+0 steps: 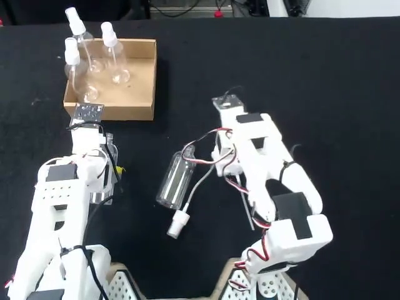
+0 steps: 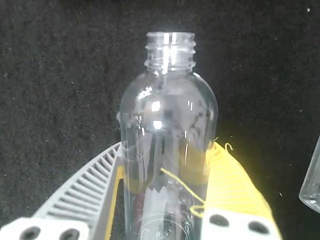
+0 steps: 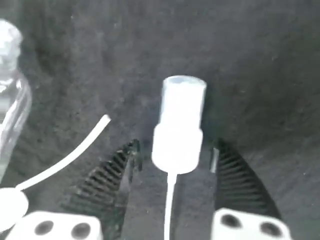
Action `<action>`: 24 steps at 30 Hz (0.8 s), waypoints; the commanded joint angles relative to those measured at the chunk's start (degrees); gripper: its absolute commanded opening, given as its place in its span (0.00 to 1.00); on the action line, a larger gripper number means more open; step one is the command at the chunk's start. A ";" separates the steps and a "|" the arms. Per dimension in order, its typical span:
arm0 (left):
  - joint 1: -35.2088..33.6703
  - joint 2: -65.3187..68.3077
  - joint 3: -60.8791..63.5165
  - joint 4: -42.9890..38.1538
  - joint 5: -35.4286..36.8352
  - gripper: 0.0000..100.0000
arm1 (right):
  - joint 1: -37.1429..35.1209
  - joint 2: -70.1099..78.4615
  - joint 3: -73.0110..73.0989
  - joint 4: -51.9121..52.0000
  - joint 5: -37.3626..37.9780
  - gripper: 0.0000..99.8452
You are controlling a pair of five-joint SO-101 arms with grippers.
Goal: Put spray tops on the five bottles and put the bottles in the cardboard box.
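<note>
Uncapped bottle (image 2: 167, 125), clamped in the left hand (image 2: 165, 205) with its threaded neck left free, presumably to receive a top. Spray top (image 3: 178, 120), between the parted jaws of the right hand (image 3: 175, 147), which has no hold on it yet. A second bottle (image 1: 175, 181) and a loose top (image 1: 178, 224) lie on the bench (image 1: 312, 75). Three capped bottles (image 1: 112, 56) stand in the cardboard box (image 1: 147, 75).

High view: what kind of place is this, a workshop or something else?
Probably a robotics lab bench: two white robot arms stand at a table under black cloth, cables trail along its far edge, and a shallow brown cardboard box holds clear plastic spray bottles.
</note>
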 commanded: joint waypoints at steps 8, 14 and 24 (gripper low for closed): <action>-0.57 -1.58 -0.48 -0.88 0.18 0.19 | -0.79 -0.13 -2.77 -2.20 -2.37 0.17; -0.57 -1.58 -0.40 -0.88 0.18 0.19 | -0.18 -0.22 1.63 -5.36 -2.20 0.17; -0.57 -1.58 -0.40 -0.88 0.18 0.19 | 4.75 -3.38 -0.22 -2.99 -1.76 0.02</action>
